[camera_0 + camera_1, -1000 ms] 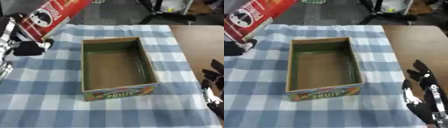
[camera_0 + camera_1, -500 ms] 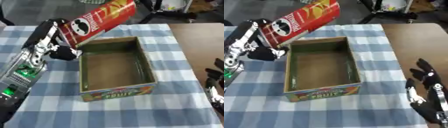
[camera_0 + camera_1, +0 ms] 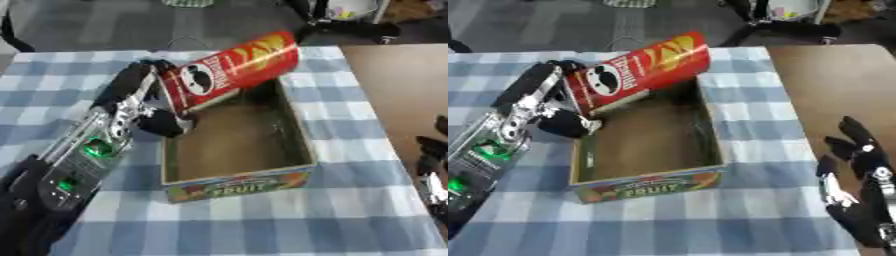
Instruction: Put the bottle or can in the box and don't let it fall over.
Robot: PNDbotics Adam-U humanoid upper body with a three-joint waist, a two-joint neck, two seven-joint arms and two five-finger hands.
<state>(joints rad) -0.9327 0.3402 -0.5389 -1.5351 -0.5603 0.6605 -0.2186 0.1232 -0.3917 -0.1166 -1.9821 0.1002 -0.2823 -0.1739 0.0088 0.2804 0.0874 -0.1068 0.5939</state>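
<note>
1. A blue-and-white checked tablecloth (image 3: 262, 225) covers the near table; a bare brown tabletop (image 3: 398, 85) lies right.
2. The open cardboard fruit box (image 3: 236, 185) holds nothing.
3. The left hand (image 3: 144, 107) grips a tilted red crisp can (image 3: 232, 70) over the box's far-left corner.
4. The right hand (image 3: 859, 195) rests open, near right.

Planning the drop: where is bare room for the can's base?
The box floor is bare from its middle to the front wall. The far left corner is crowded: the tilted can and left hand hang there. The right hand idles clear.
</note>
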